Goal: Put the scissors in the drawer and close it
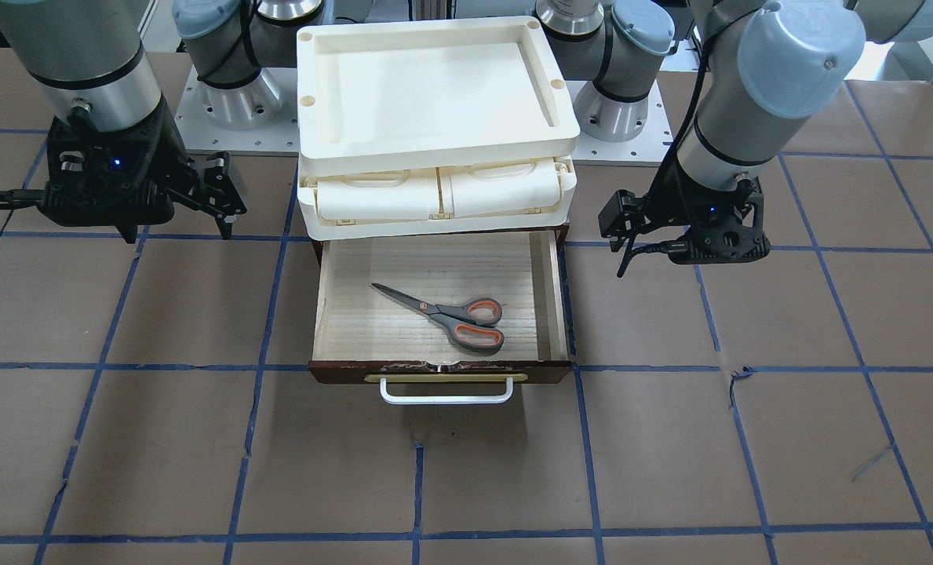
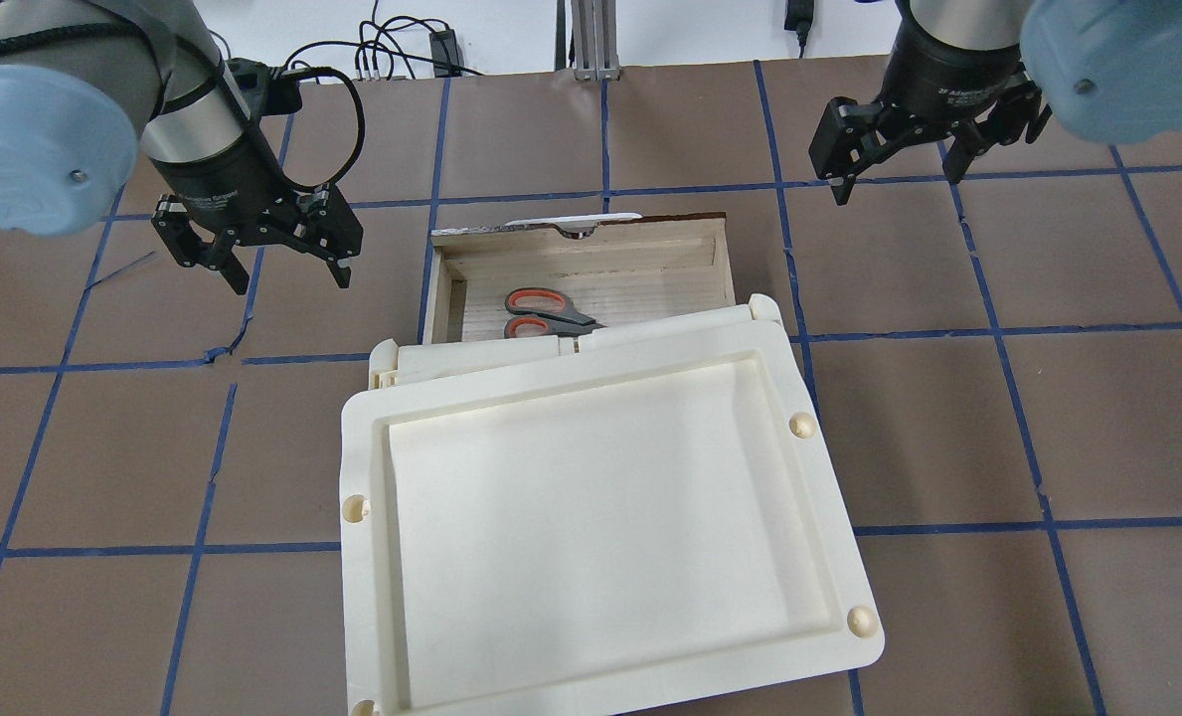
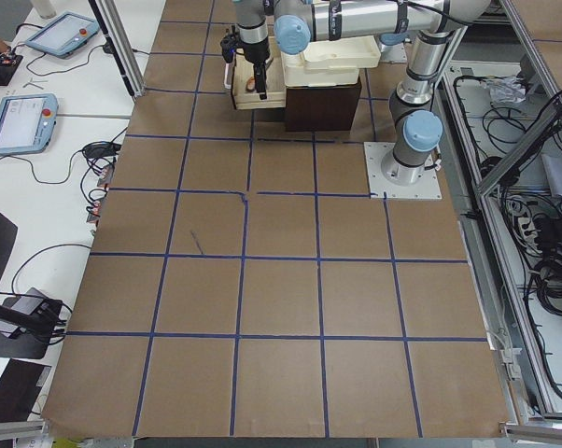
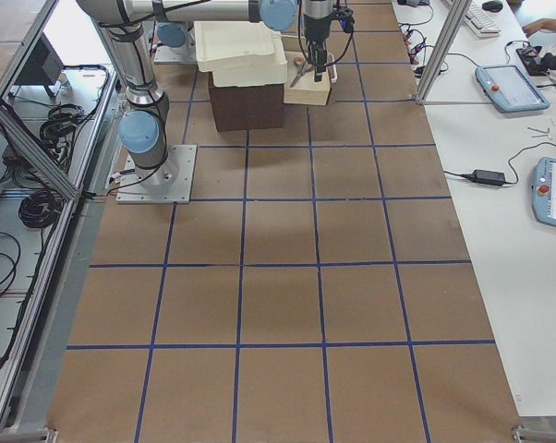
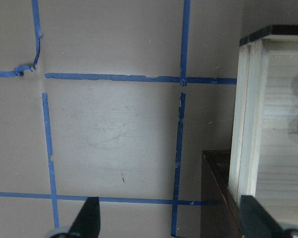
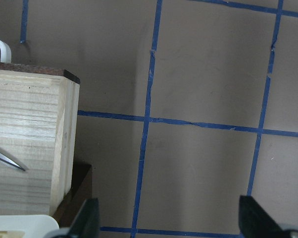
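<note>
Scissors [image 1: 450,315] lie in the open drawer [image 1: 552,298].
Left end effector [image 2: 290,273] and right end effector [image 2: 899,184] hover spread and empty, well apart on either side, over the brown tabletop [image 1: 199,455] gridded with blue tape.

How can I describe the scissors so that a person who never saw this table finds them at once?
In the middle of the table stands a cream plastic organiser, and under it a light-wood drawer is pulled open. The scissors lie flat inside it, the only thing there: dark blades, grey handles with orange-lined loops.
</note>
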Robot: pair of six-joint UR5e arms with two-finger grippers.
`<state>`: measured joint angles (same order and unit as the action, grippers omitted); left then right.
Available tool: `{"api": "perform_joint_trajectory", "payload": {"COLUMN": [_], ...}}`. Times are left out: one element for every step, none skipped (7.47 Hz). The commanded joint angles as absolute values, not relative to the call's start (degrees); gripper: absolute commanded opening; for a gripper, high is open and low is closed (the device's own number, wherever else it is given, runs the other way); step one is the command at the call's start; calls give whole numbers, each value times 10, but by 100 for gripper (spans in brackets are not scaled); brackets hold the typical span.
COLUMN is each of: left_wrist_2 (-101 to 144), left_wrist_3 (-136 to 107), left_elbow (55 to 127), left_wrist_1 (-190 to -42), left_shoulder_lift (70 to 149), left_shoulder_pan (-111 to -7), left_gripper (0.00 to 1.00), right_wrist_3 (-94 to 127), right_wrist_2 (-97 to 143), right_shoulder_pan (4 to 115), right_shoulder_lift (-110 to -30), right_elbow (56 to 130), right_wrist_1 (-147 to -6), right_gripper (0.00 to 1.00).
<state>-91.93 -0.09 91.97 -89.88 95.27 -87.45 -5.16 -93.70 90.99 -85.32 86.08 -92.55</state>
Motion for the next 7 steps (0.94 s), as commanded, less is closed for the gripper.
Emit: {"api": "perform_joint_trajectory", "payload": {"left_wrist_2": [-919,-919,-919,-919,-919,-919,-919], "left_wrist_3": [-1,-1,-1,-1,-1,-1,-1], "left_elbow": [920,920,919,920,919,920,920], "left_wrist_1": [-899,-899,-899,-899,-899,-899,-899], "left_shoulder_lift": [953,953,953,953,953,953,953], "left_shoulder_pan": [-875,-875,-875,-875,-875,-875,-875], "left_gripper": [100,100,100,100,100,100,100], "right_wrist_3": [-47,-41,-22,-13,-13,-13,-12], "right_wrist_2": [-936,-933,-933,-932,-931,-926,-926], "right_shoulder_pan": [900,898,898,897,897,896,896], "right_shoulder_lift": [-853,-853,-853,-853,-853,-853,-853], "right_elbow": [860,860,861,860,860,860,860], "right_wrist_1": [-918,-918,-918,-911,-907,-906,-897], "right_gripper": [100,100,100,100,100,100,100]}}
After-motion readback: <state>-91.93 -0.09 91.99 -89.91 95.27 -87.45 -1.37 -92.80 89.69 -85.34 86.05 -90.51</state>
